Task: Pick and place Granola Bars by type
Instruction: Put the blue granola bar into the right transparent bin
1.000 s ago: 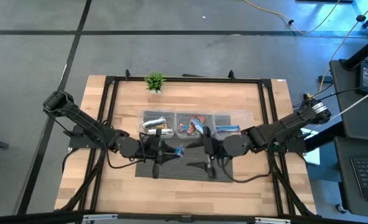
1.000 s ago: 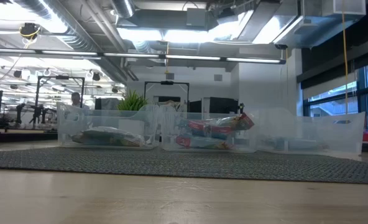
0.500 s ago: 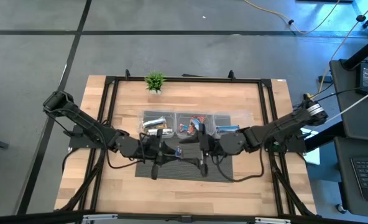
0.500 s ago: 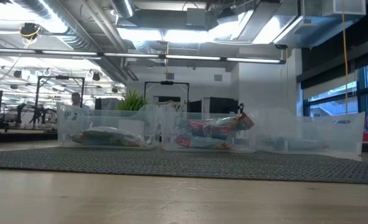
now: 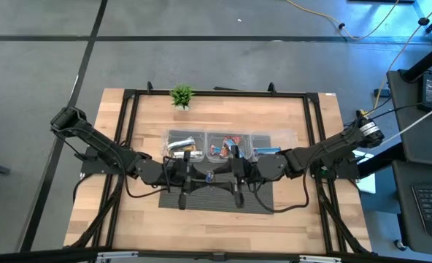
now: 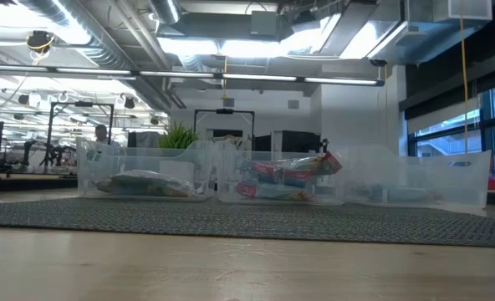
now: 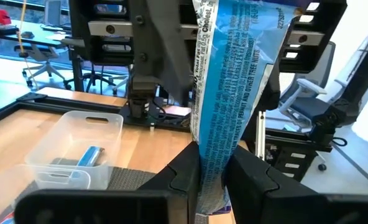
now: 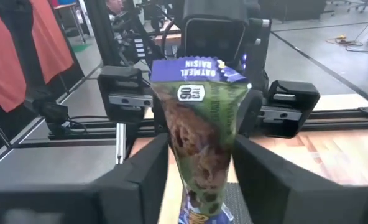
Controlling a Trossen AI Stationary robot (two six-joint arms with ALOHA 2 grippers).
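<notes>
Right wrist view first: the bar (image 8: 199, 134) reads "OATMEAL RAISIN" across its purple top edge, with a "90" badge beneath it over a green wrapper printed with a cookie picture. It stands upright between the right gripper (image 8: 199, 186)'s two dark fingers. Beyond it, the other arm's wrist faces the camera.

Over on the left wrist view, the blue bar (image 7: 224, 93) stands tall between the left gripper (image 7: 212, 180)'s fingers, which are pressed onto its lower end. Small dark print runs down the wrapper; "peanut and other tree nuts" can be made out, along with "cholest..." near the top. Past it, a clear bin (image 7: 72, 146) sits on the table (image 7: 22, 127) with one blue bar (image 7: 91, 155) lying inside.

From above, both grippers meet over the dark mat (image 5: 220, 196), left gripper (image 5: 201, 177) and right gripper (image 5: 234, 179) just beside each other, with a speck of blue between them. Against a second ago, the right gripper has slid in toward the left one and the gap between them has nearly closed; the left arm has held its spot.

Behind them is a row of three bins (image 5: 230, 145): silvery bars on the left, red and brown ones in the middle, blue on the right. A small plant (image 5: 181, 96) stands at the table's far edge, well apart.

Down low, nothing has shifted: bins (image 6: 281, 180) lined along the mat's far edge, bare mat (image 6: 247, 219) and open wood in front, no arm dipping into view. There is plenty of free table on both sides of the mat and toward the near edge.
</notes>
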